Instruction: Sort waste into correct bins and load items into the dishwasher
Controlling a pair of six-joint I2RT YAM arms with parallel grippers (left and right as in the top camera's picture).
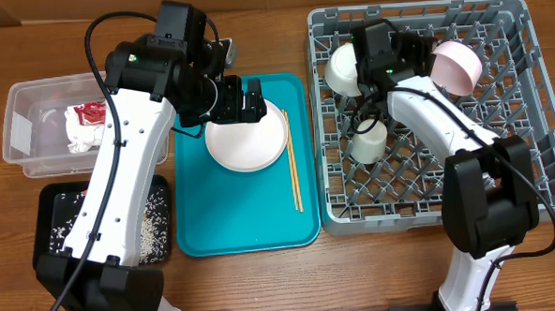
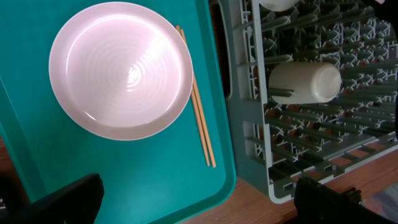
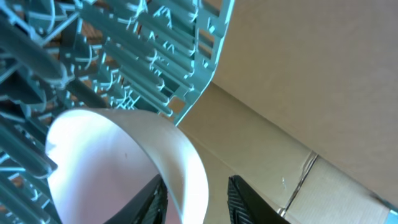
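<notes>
Toward table's far right corner: seeing pink bowl (image 1: 459, 65) propped on edge between rack (image 1: 516, 140) pegs, likely for draining. Straddling its rim with right claw (image 3: 196, 202), slightly spread, not pinching. Hovering left claw (image 1: 245, 99) spread wide over plate (image 1: 247, 143) on teal tray (image 1: 233, 214), probably lining up next pick.

We saw a glossy, smooth plate (image 2: 121, 68) on a smooth teal plastic tray (image 2: 37, 168), beside matt wooden chopsticks (image 2: 202, 124). The rack (image 2: 250, 134) looked like matt grey plastic, and the cup (image 2: 305, 82) in it was smooth and faintly shiny. The counter (image 1: 253, 25) showed wood grain; the tub (image 1: 18, 129) was clear plastic.
</notes>
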